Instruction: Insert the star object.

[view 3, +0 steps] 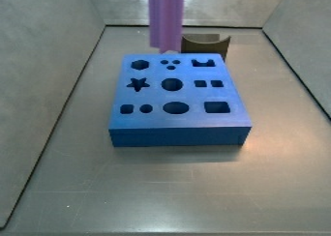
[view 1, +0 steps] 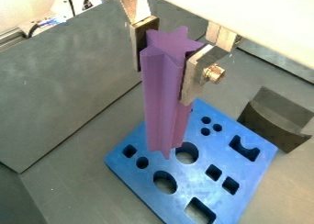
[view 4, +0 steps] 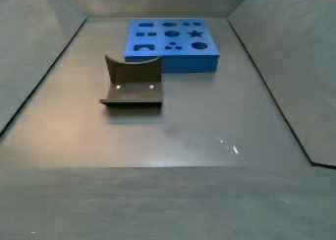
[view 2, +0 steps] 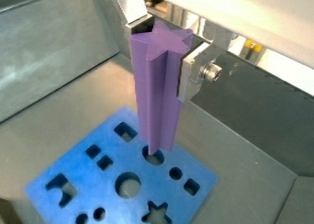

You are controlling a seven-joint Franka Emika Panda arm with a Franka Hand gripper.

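Observation:
The star object (view 1: 166,90), a tall lilac peg with a star-shaped end, hangs upright between my gripper's silver fingers. My gripper (view 1: 166,67) is shut on its upper part, as both wrist views show (view 2: 163,55). The peg's lower end hangs over the blue block (view 1: 233,186) near a round hole (view 1: 185,155). In a side view the peg (view 3: 167,17) hangs above the block's far edge (view 3: 175,58), and the gripper is above the frame. The star-shaped hole (view 3: 137,84) lies to one side of the peg, apart from it. It also shows in both other views (view 2: 156,209) (view 4: 195,32).
A dark brown curved piece (view 4: 132,82) stands on the floor beside the blue block (view 4: 171,42); it also shows in a wrist view (view 1: 280,117) and in a side view behind the block (view 3: 203,44). Grey walls (view 3: 72,75) enclose the floor.

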